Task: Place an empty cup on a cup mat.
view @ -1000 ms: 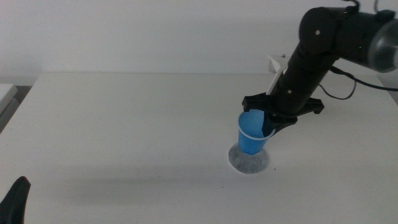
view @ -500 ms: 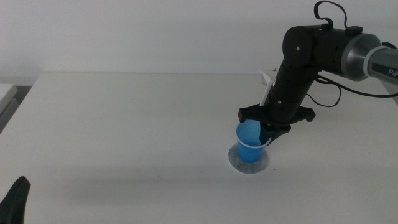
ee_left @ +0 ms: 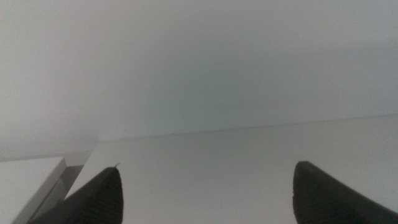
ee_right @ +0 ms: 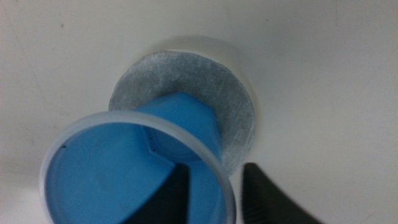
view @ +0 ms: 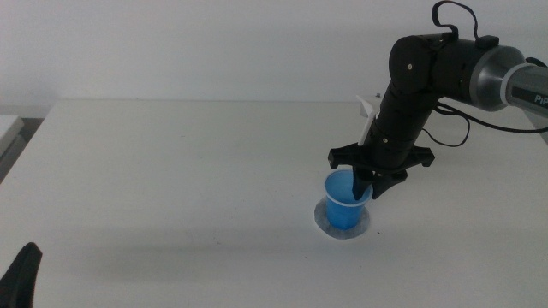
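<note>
The blue cup point(view: 344, 204) stands upright with its base on or just above the grey speckled cup mat point(view: 322, 221) at the table's middle right. My right gripper point(view: 369, 180) comes down from the right and is opening at the cup's rim, one jaw inside and one outside. In the right wrist view the cup point(ee_right: 118, 168) is empty and its base overlaps the near part of the mat point(ee_right: 186, 78); the right gripper point(ee_right: 214, 199) is opening at the wall. My left gripper point(ee_left: 205, 193) waits, open and empty, at the bottom left of the middle view point(view: 20, 274).
The white table point(view: 171, 171) has a pale object at its far left edge point(view: 8, 128). The right arm's dark links and cable point(view: 454, 77) reach over the table's right side.
The right gripper has lowered the cup toward the mat; the cup now sits lower and covers more of the mat. The left arm has not moved.
</note>
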Robot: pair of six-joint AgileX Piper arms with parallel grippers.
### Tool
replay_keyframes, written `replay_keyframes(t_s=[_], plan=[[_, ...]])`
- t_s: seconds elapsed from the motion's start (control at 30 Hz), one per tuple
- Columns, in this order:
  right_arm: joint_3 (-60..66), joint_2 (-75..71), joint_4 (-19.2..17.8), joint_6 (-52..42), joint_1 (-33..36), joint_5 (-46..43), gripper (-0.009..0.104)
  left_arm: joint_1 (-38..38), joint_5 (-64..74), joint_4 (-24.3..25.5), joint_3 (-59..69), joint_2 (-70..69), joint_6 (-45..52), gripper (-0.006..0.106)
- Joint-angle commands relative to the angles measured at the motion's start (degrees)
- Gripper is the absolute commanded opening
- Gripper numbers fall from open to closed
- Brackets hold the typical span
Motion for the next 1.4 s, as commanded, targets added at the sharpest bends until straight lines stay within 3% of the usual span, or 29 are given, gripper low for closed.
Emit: replay_keyframes(t_s=[0.0, 0.07, 0.17, 0.27, 0.7, 0.73, 0.8, 0.93, 1.07, 1.1, 1.23, 1.37], plan=[[-0.4, -0.4, -0.4, -0.3, 0.1, 0.3, 0.028, 0.0, -0.7, -0.4, 0.0, -0.2, -0.2, 0.094], [-0.6, -0.5, -0.4, -0.3, 0.1, 1.4, 0.043, 0.0, -0.7, -0.4, 0.0, -0.2, -0.2, 0.094], [-2.1, -1.2, -0.4, -0.3, 0.1, 3.8, 0.074, 0.0, -0.7, -0.4, 0.0, -0.2, -0.2, 0.094], [-4.4, -2.7, -0.4, -2.7, 0.1, 3.8, 0.093, 0.0, -0.7, -0.4, 0.0, -0.2, -0.2, 0.094], [-7.9, -22.9, -1.3, -7.3, -5.5, 3.8, 0.093, 0.0, -0.7, -0.4, 0.0, -0.2, -0.2, 0.094], [-7.1, -25.2, -0.1, -7.4, -6.7, 3.8, 0.093, 0.0, -0.7, -0.4, 0.0, -0.2, -0.2, 0.094], [-1.6, -32.3, 6.2, -11.9, -14.6, 3.8, 0.093, 0.0, -0.7, -0.4, 0.0, -0.2, -0.2, 0.094], [12.1, -43.6, 7.6, -12.9, -22.1, -2.3, 0.093, 0.0, -0.7, -0.4, 0.0, -0.2, -0.2, 0.094], [27.3, -55.9, 4.6, -13.0, -25.6, -13.5, 0.093, -0.1, -0.7, -0.4, 0.0, -0.2, -0.2, 0.094], [34.5, -61.8, 3.8, -14.3, -25.6, -21.5, 0.093, -0.1, -0.7, -0.4, 0.0, -0.2, -0.2, 0.094], [48.9, -74.1, 2.7, -20.6, -25.6, -31.7, 0.093, -0.1, -0.7, -0.4, 0.0, -0.2, -0.2, 0.094], [62.6, -86.8, -3.3, -22.2, -25.6, -39.1, 0.093, -0.1, -0.7, -0.4, 0.0, -0.2, -0.2, 0.094]])
